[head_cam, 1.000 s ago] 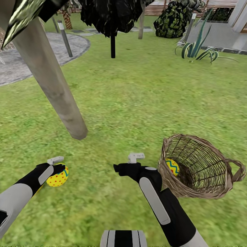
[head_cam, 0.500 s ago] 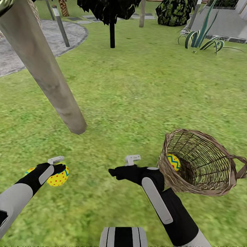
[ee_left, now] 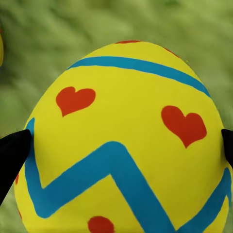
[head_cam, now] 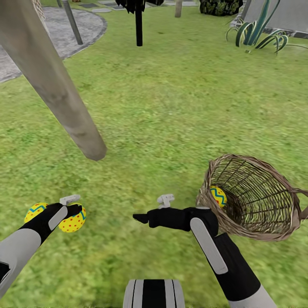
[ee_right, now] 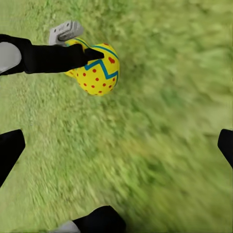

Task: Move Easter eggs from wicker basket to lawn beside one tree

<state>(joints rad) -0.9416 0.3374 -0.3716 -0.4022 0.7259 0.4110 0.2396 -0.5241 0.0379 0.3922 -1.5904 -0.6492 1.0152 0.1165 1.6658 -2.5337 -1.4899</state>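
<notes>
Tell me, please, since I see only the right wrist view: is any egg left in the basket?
Observer: Yes, one Easter egg sits inside the wicker basket, near its rim.
Operator: Is there another besides the held egg in the left gripper?
Observer: Yes, a second egg lies on the lawn, just behind the left arm.
Operator: Where is the tree?
Observer: Its trunk meets the lawn ahead of the left gripper.

Lawn (ee_right: 160, 126): blurred mottled green grass. Left gripper (ee_right: 94, 60): black fingers (ee_right: 53, 58) clasping a yellow egg (ee_right: 99, 73), red dots, blue zigzag. Right gripper fingers (ee_right: 9, 150): black tips spread at the edges.
</notes>
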